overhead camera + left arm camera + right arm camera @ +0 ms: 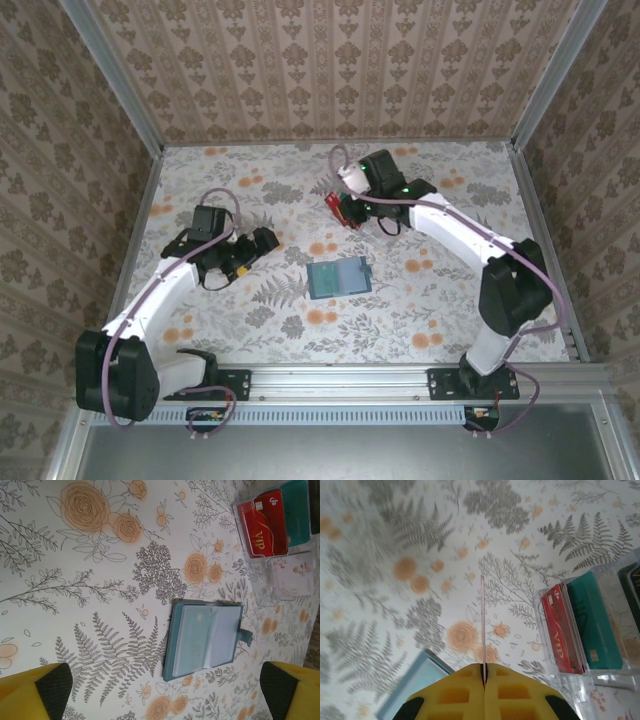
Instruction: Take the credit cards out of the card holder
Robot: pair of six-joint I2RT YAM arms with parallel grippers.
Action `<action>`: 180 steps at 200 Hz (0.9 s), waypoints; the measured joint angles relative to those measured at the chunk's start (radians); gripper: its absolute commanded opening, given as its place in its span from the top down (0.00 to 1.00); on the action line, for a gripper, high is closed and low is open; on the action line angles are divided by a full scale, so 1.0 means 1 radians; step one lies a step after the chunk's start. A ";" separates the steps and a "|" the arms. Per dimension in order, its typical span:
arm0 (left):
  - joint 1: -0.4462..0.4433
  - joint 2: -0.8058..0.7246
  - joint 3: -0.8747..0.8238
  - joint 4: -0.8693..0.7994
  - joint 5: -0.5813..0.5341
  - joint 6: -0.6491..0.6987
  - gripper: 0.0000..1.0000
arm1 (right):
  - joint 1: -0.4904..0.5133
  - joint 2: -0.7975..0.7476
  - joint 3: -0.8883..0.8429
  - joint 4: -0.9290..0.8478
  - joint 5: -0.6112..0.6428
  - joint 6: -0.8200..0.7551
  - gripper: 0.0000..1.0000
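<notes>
**Counter** [440, 200]: floral print, with walls on three sides.

**Card holder** [337, 278]: teal.
- It lies open and flat near the middle of the counter, with the pale slotted lining facing up.
- Nothing is touching it.
- A small closing tab sticks out from one edge in the left wrist view.

**Left pincer** [165, 694]: released.
- The two yellow fingers [47, 687] are spread wide apart.
- In the top view it sits at 9 o'clock from the card holder, well apart from it and pointing toward it.

**Right pincer** [483, 666]: clenched on a card.
- In the top view it is at 12 o'clock from the card holder, at the clear box.

**Held card** [482, 620]: one thin card seen edge-on.
- It is pinched between the right fingers and projects toward 12 o'clock in the right wrist view.
- Its face colour cannot be told.

**Clear box** [280, 567]: transparent plastic.
- It is at 1 o'clock from the card holder in the left wrist view, and apart from it.
- In the right wrist view it is at 3 o'clock from the held card.

**Red card** [262, 522]: marked "VIP", lying in the clear box.

**Teal card** [296, 512]: in the clear box, just beside the red card.
</notes>
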 measured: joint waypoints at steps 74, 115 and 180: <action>0.000 -0.029 -0.019 -0.014 -0.009 0.021 0.00 | 0.023 0.235 0.186 -0.171 0.166 -0.240 1.00; 0.000 -0.056 -0.043 -0.029 -0.012 0.021 0.00 | -0.011 0.290 0.234 -0.201 0.185 -0.285 1.00; 0.000 -0.058 -0.046 -0.037 -0.012 0.021 0.00 | -0.037 0.324 0.300 -0.217 0.185 -0.323 1.00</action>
